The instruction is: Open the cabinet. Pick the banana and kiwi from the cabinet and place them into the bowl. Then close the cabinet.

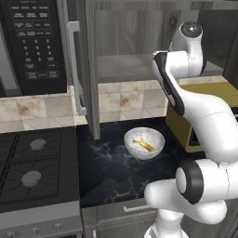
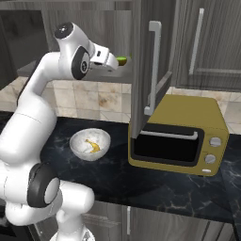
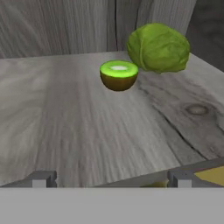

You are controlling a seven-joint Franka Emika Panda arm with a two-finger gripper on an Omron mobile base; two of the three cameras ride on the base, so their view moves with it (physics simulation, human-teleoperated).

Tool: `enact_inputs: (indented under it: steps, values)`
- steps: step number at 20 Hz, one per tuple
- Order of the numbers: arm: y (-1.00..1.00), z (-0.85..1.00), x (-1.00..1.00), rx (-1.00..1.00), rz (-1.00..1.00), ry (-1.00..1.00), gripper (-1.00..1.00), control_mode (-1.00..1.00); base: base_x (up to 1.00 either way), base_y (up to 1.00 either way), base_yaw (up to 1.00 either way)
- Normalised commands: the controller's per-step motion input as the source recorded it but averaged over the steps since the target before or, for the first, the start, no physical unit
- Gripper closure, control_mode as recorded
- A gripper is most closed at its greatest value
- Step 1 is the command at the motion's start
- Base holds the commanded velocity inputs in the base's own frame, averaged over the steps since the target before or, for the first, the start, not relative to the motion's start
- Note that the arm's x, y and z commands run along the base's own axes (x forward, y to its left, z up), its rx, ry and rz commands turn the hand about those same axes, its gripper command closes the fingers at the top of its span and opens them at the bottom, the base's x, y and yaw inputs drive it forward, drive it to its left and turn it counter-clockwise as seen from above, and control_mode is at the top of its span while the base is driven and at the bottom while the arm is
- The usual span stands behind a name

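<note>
The cabinet (image 1: 88,69) stands open, its left door swung out toward me. My gripper (image 2: 116,63) is open at the front edge of the grey shelf (image 3: 65,122), fingertips (image 3: 41,178) spread wide with nothing between them. The kiwi (image 3: 118,75), a cut half with green flesh facing up, sits on the shelf ahead of the gripper and apart from it; it also shows as a small green spot, the kiwi (image 2: 122,60), just past the hand. Below on the counter, the white bowl (image 1: 155,138) holds the banana (image 1: 145,146), and bowl (image 2: 80,139) and banana (image 2: 93,147) appear again from the right.
A large lumpy green cabbage (image 3: 158,47) sits just behind and right of the kiwi. A yellow toaster oven (image 2: 181,136) stands on the dark counter under the open right door (image 2: 150,70). A black microwave (image 1: 32,42) and a stove (image 1: 32,167) are to the left.
</note>
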Motion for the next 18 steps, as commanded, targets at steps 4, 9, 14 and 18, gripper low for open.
enact_inputs:
  steps: [4, 9, 14, 18]
  values:
    - [-0.02, -0.14, 0.26, 0.00, 0.00, -0.07, -1.00, -1.00, 0.00, 0.00, 0.00]
    - [-0.03, -0.07, 0.19, 0.00, 0.00, -0.07, -1.00, -1.00, 0.00, 0.00, 0.00]
    - [-0.08, 0.00, 0.24, 0.00, 0.00, 0.00, -1.00, -1.00, 0.00, 0.00, 0.00]
    - [-0.12, 0.00, 0.24, 0.00, 0.00, 0.00, -1.00, -1.00, 0.00, 0.00, 0.00]
